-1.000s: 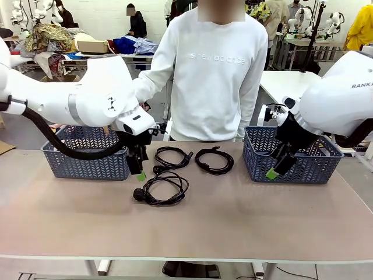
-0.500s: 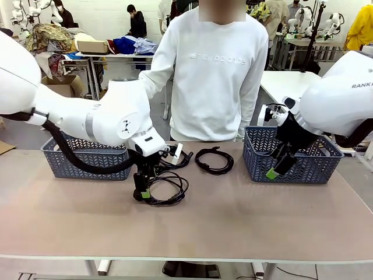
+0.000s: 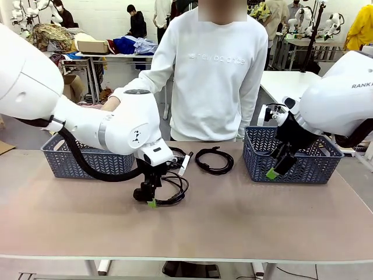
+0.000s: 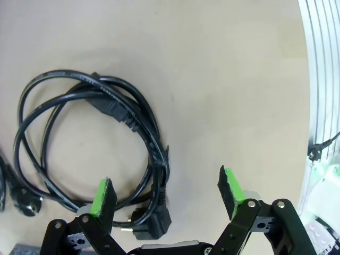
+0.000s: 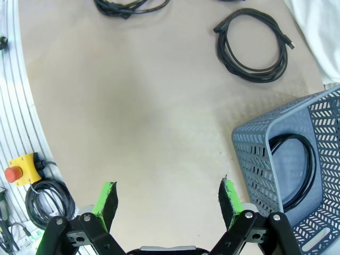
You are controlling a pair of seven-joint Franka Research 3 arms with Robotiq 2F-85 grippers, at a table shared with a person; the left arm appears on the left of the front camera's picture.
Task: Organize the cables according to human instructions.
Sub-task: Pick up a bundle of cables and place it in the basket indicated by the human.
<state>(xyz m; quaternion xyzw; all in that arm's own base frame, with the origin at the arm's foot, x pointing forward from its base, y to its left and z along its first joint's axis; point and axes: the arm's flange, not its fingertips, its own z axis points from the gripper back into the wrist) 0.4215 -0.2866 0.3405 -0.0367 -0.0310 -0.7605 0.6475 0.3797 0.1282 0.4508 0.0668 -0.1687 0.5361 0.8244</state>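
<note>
Three coiled black cables lie on the table in the front view. The nearest cable (image 3: 175,191) sits under my left gripper (image 3: 150,199), which hangs open just above its plug end. In the left wrist view this cable (image 4: 87,141) spreads ahead of the open left gripper (image 4: 167,194), with a plug (image 4: 154,223) between the green fingers (image 4: 104,195). A second cable (image 3: 178,156) is partly hidden behind the arm, and a third cable (image 3: 214,160) (image 5: 252,45) lies mid-table. My right gripper (image 3: 275,169) (image 5: 167,197) hangs open and empty beside the right basket. The human (image 3: 215,70) stands at the far side.
A blue-grey basket (image 3: 81,158) stands at the left. Its twin (image 3: 291,157) (image 5: 279,133) at the right holds another coiled cable (image 5: 297,170). A yellow emergency-stop box (image 5: 20,169) and a cord bundle (image 5: 50,197) sit off the table's edge.
My left arm has swung right from the left basket and come down over the nearest cable. The right arm and the cables have not moved.
</note>
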